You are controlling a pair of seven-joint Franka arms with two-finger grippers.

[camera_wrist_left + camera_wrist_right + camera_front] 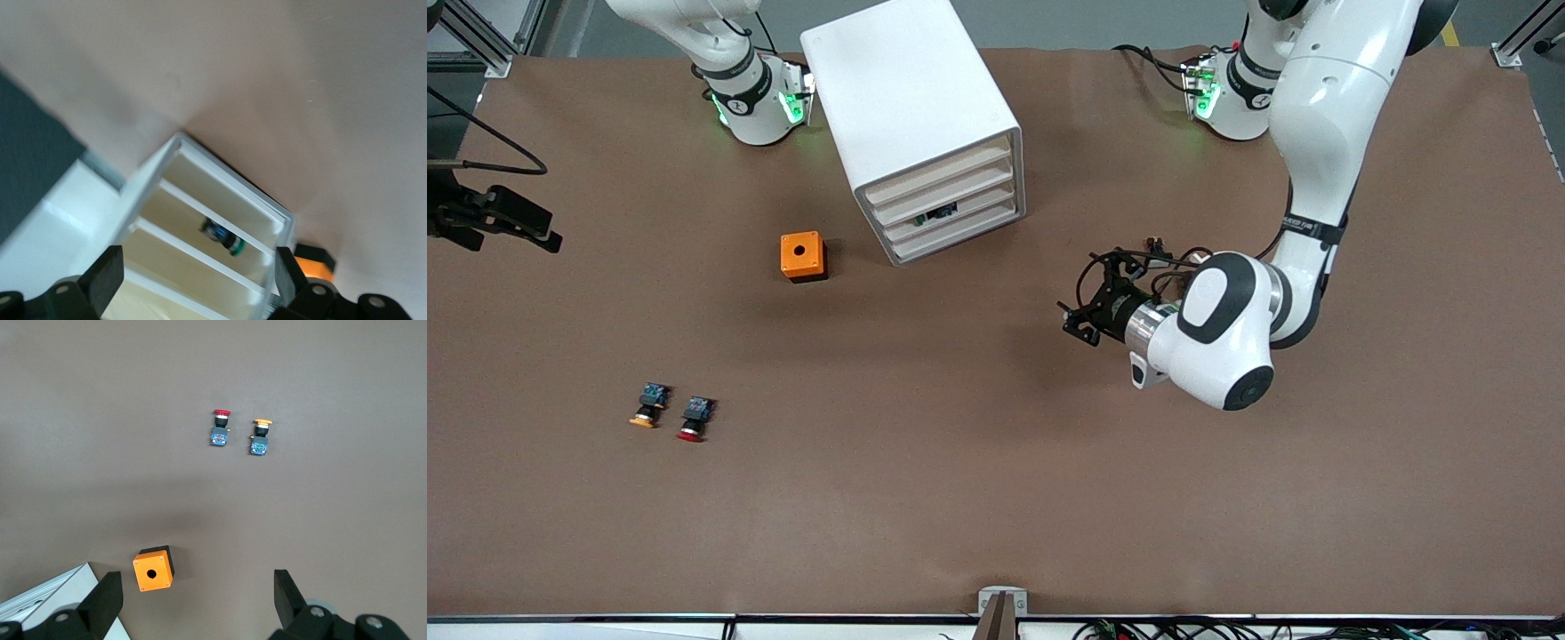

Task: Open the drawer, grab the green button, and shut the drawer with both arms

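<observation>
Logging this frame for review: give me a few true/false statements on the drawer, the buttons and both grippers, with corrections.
1. The green button lies inside the cabinet. True.
2. The left gripper holds the green button. False: it is open and empty, over the table in front of the cabinet.
3. The red button and the yellow button lie side by side on the table. True.
4. The orange box sits on top of the cabinet. False: it stands on the table beside it.
5. The right gripper is open. True.

I count one white four-drawer cabinet (921, 116). Push buttons: three, namely one green-capped button (224, 239) inside the third drawer (953, 212), one red-capped (694, 418), one orange-yellow-capped (647, 405). One orange box (803, 256). Two arms.
</observation>
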